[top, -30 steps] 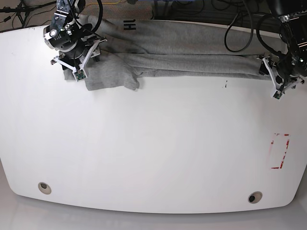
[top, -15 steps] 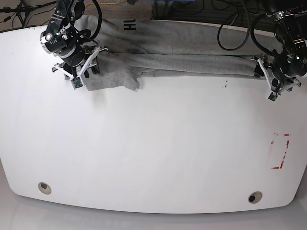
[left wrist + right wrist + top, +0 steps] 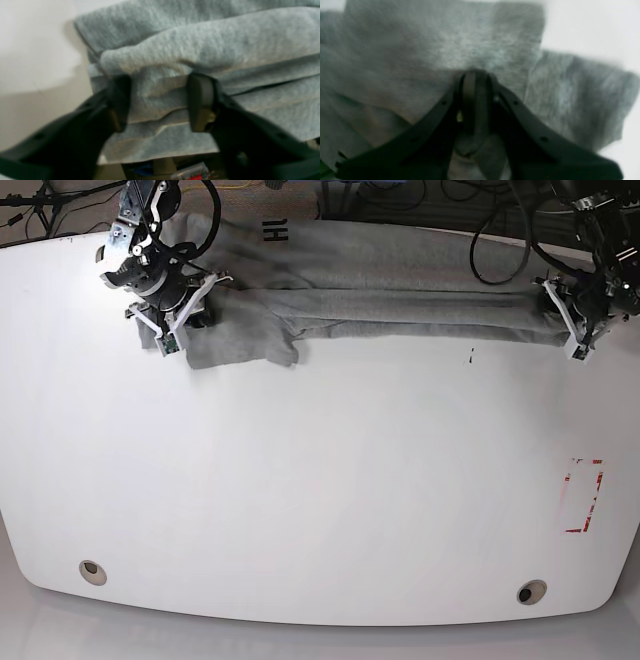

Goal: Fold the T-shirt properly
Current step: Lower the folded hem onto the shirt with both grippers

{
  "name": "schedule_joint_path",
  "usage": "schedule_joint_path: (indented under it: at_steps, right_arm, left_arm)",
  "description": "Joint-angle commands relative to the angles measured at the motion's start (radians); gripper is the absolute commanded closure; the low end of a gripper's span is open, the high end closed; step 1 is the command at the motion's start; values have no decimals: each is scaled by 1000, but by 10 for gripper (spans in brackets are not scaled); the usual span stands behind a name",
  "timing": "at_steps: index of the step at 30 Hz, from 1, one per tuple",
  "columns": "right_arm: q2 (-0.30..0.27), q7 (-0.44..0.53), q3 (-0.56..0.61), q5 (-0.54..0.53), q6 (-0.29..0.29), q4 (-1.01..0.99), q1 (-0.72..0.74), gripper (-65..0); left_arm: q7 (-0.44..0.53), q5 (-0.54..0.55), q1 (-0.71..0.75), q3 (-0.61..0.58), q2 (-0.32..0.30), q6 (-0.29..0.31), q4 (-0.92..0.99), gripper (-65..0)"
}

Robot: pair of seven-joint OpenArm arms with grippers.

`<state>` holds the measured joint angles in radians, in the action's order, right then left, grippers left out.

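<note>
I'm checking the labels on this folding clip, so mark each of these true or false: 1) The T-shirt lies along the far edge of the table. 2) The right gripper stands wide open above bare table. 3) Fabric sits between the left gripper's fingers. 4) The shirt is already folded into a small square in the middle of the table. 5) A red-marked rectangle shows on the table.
1) True: the T-shirt stretches along the far edge of the table.
2) False: the right gripper is closed, pinching shirt fabric.
3) True: folded layers sit between the left gripper fingers.
4) False: it is a long band at the far edge.
5) True: the red-marked rectangle lies near the left arm's side.
</note>
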<state>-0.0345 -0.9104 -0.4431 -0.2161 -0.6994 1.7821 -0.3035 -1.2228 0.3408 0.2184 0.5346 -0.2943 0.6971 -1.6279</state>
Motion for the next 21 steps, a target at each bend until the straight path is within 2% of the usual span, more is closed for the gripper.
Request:
schedule_joint_path:
  at_steps: [1,5,12,21]
  right_arm:
    - [-37,34,-7,-1,1,-47,10,-73]
    - [-60,89,-7,5,1,-127,50,-73]
    - [-103,150,-7,83,1,-267,154,-73]
    - [-124,152,-9,136,1,-276,249,-79]
  left_arm:
    - [4,-1,-12,-5,-12,1,-4,-274]
    - [4,-3,-63,-35,-10,1,-1,-275]
    - [4,-3,-155,-57,14,1,82,-275]
    - [2,-4,-241,-57,11,1,180,-275]
